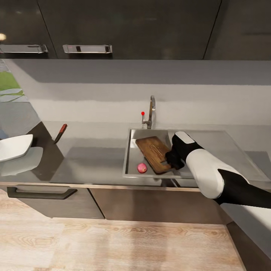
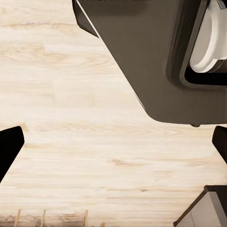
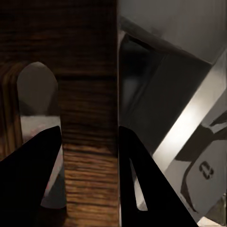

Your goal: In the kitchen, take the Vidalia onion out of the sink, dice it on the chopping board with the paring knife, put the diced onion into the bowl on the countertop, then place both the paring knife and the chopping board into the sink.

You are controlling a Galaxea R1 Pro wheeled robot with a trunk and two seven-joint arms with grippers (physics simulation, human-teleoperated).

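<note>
- Chopping board (image 1: 154,153) is in the sink (image 1: 130,158), leaning tilted: far end toward the tap (image 1: 151,112), near slotted end up by the basin's front-right rim.
- Right claw (image 1: 174,157) sits at that slotted end. In the right wrist view the two dark fingers (image 3: 33,175) straddle the strip of wood (image 3: 87,156) beside the handle slot, one finger in the slot and the other past the board's outer edge. Narrow gap, closed on the wood as far as I can judge.
- Key relation: the board's long axis runs from the claw away toward the tap, so the claw is at the end and the board's length lies ahead of it in the basin. Release looks like the next call; expect the board to slide or settle flatter once freed.
- Small pink round piece (image 1: 142,168) lies on the sink floor, just beside the board's near-left edge; likely onion, can't confirm.
- Paring knife (image 1: 60,133) is not yet in the sink: on the tabletop (image 1: 94,158), well left of the sink, red handle up toward the wall.
- Bowl (image 1: 13,147) is further left of the sink than the knife, at the tabletop's end.
- Left claw (image 2: 113,142) points at wood floor (image 2: 71,118), fingers wide apart, empty. It's the nearer arm for the knife, by side.
</note>
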